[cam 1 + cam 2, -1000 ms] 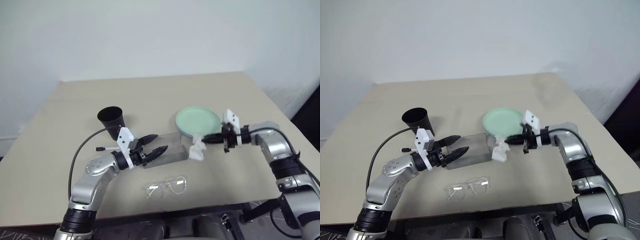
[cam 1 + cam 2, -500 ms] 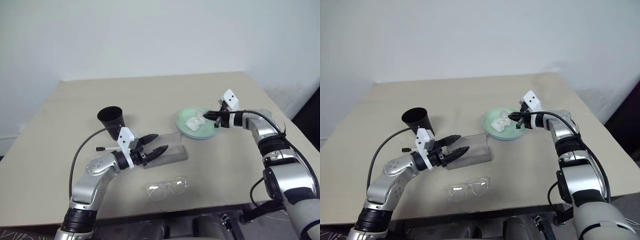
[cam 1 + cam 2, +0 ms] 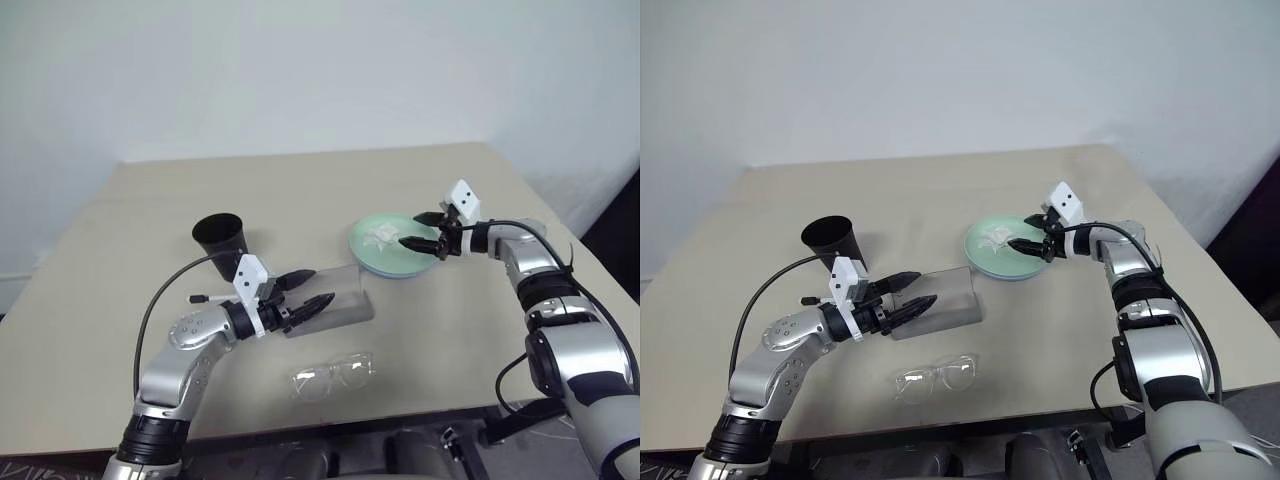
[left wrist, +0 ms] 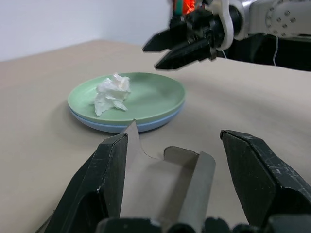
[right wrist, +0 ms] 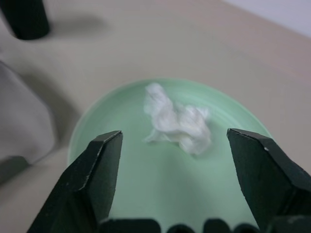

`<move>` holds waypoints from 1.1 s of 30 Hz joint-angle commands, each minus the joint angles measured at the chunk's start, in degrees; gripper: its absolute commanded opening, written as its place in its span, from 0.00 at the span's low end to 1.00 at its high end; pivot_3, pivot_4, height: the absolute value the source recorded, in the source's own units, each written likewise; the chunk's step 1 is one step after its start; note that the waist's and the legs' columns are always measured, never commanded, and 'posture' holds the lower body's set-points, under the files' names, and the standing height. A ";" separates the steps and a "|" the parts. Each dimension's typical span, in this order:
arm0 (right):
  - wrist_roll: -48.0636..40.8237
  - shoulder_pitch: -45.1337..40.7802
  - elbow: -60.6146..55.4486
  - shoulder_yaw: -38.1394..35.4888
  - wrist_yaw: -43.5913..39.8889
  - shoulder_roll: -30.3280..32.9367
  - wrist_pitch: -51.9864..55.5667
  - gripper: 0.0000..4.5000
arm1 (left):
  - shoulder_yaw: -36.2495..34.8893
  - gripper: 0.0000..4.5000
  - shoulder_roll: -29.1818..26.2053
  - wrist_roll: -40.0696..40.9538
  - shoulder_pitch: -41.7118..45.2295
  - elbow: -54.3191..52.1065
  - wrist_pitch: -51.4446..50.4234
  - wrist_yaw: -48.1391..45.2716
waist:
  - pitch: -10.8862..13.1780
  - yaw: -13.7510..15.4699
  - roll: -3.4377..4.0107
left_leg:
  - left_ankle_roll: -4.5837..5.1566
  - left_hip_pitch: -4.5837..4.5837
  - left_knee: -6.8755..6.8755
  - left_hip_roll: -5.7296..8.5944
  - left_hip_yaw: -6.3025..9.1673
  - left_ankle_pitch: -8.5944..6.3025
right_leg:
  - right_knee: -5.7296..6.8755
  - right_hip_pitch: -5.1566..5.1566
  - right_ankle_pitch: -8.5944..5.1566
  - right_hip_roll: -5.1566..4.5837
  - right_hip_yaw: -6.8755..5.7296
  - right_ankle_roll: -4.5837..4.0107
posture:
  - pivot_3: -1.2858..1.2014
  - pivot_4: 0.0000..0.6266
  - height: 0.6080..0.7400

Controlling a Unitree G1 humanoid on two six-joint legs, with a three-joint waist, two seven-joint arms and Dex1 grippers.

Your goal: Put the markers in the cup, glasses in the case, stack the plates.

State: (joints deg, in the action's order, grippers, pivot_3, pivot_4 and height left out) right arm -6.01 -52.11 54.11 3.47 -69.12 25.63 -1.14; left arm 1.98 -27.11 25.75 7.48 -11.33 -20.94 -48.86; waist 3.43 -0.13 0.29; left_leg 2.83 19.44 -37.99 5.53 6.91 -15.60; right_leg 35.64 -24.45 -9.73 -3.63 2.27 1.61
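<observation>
The mint green plate [image 3: 392,250] lies on the light blue plate [image 4: 121,127], with a crumpled white scrap [image 3: 382,234] on it. My right gripper [image 3: 409,229] hangs open just above the plate's right side, apart from the scrap [image 5: 177,121]. The grey case [image 3: 340,298] lies left of the plates. My left gripper [image 3: 322,285] stands open over the case's left end, holding nothing. The clear glasses [image 3: 333,375] lie near the front edge. The black cup [image 3: 222,238] stands upright at the left. One white marker [image 3: 205,298] lies behind my left wrist.
The beige table [image 3: 300,190] reaches back to a white wall, with bare room behind the cup and plates. Its right edge [image 3: 560,225] runs close behind my right arm. A black cable [image 3: 160,300] loops from my left arm.
My right gripper carried the white scrap from beside the case up onto the green plate, then opened and let it go. The left arm has stayed still.
</observation>
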 commanded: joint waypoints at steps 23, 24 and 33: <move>-8.35 18.82 -31.46 2.89 -9.81 -1.59 11.44 0.83 | 20.18 0.72 -13.36 -6.03 18.53 7.70 -9.43 -27.75 | 0.03 0.01 0.00 | -0.13 0.02 -0.22 -0.27 -0.13 0.04 | 0.02 0.01 -0.02 0.28 0.04 0.01 | 0.52 0.00 1.00; -8.51 19.25 -32.00 2.79 -9.20 -1.80 11.66 0.83 | 20.89 0.72 -13.29 -6.55 19.47 8.77 -9.22 -28.82 | 0.03 0.01 0.00 | -0.14 0.02 -0.20 -0.28 -0.12 0.04 | 0.02 0.00 -0.02 0.30 0.05 0.01 | 0.52 0.00 1.00; -9.99 23.72 -37.70 2.77 -5.72 -1.51 13.78 0.83 | 25.71 0.72 -12.59 -11.09 24.82 15.36 -6.43 -36.42 | 0.04 0.02 -0.01 | -0.16 0.04 -0.21 -0.37 -0.08 0.02 | 0.00 0.00 -0.02 0.45 0.11 0.01 | 0.52 0.00 1.00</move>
State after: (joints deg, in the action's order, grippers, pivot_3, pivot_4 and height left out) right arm -14.28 -27.94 19.21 7.60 -75.59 23.82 12.56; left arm 27.78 -39.93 15.25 30.48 4.09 -28.22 -83.80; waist 3.47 -0.11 0.28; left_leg 2.67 19.48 -38.20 5.16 6.83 -15.58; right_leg 35.64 -24.45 -9.75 -3.18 2.39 1.62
